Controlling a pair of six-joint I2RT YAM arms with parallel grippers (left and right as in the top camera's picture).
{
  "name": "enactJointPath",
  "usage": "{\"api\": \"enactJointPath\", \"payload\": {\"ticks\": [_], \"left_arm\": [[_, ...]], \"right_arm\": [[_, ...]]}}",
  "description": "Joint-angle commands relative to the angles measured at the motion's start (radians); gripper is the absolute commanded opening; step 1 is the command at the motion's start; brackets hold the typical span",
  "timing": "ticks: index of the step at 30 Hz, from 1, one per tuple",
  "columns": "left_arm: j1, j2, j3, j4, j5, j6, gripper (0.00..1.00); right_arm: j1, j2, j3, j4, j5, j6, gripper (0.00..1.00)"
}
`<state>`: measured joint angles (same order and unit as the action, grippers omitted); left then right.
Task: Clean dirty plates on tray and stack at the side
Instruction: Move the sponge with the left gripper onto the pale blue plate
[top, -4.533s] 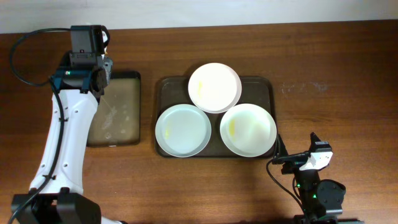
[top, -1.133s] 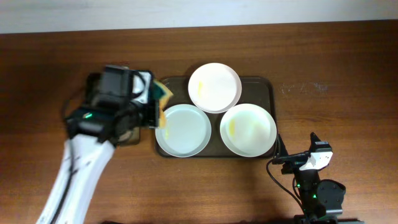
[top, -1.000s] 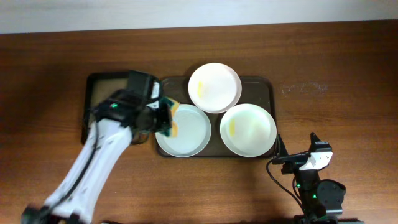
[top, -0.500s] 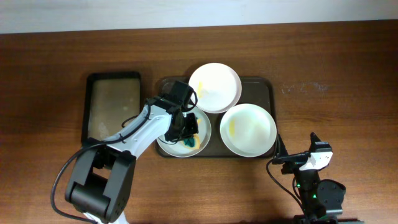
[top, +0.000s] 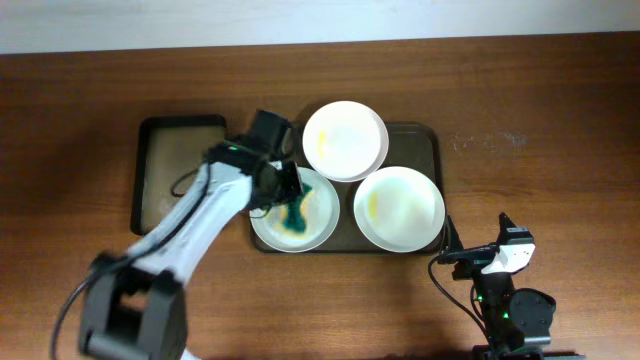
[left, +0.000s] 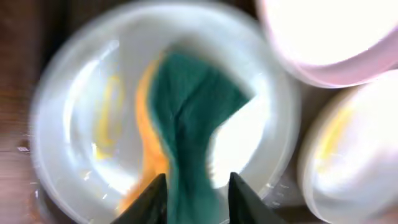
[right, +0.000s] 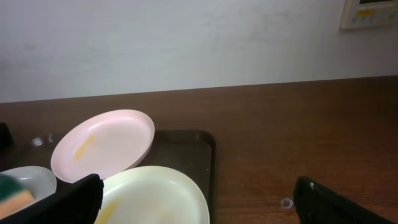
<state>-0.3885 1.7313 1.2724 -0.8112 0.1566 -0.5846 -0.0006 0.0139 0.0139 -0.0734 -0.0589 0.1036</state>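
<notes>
Three round, shallow white plates are sitting on the dark brown-grey tray (top: 423, 142), which is lying near the middle of the wooden table (top: 560, 130). The rear plate (top: 345, 140) is resting tilted, its near edge over the rims of the near-left plate (top: 320, 218) and the near-right plate (top: 400, 208). Yellowish smears are showing on all three: at the left side of the rear and near-right plates, and as curved streaks on the near-left one in the left wrist view. In the right wrist view the rear plate is looking pinkish and the near-right one cream. Counted out, there are three plates, two trays, one sponge and two arms. The smaller black tray (top: 142, 175) is lying just left of the big one. The left gripper (left: 196, 186) is opening its two fingers and letting go of the green-and-yellow sponge (top: 294, 211) over the near-left plate. The right gripper (right: 198, 186) is hanging low near the tray's near-right corner, with its fingers spread wide and nothing between them. The left arm is covering the rear-left part of the near-left plate from above. The left wrist view is blurring badly, so fine marks are hard to make out. The right wrist view is cutting off the near-right plate and showing only a sliver of the near-left plate and sponge.
</notes>
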Motion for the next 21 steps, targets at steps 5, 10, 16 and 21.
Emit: {"api": "enactJointPath", "payload": {"ticks": [5, 10, 16, 21], "left_arm": [[0.005, -0.152, 0.035, -0.043, -0.007, 0.055, 0.87], [0.018, -0.152, 0.035, -0.082, -0.127, 0.112, 0.84], [0.154, -0.152, 0.035, -0.162, -0.15, 0.112, 1.0], [0.291, -0.151, 0.035, -0.275, -0.15, 0.112, 1.0]], "right_arm": [[-0.006, -0.008, -0.008, 0.0, -0.009, 0.001, 0.98], [-0.006, -0.008, -0.008, 0.0, -0.009, 0.001, 0.98], [-0.006, -0.008, -0.008, 0.0, -0.009, 0.001, 0.98], [-0.006, -0.008, -0.008, 0.137, -0.129, 0.108, 0.98]]}}
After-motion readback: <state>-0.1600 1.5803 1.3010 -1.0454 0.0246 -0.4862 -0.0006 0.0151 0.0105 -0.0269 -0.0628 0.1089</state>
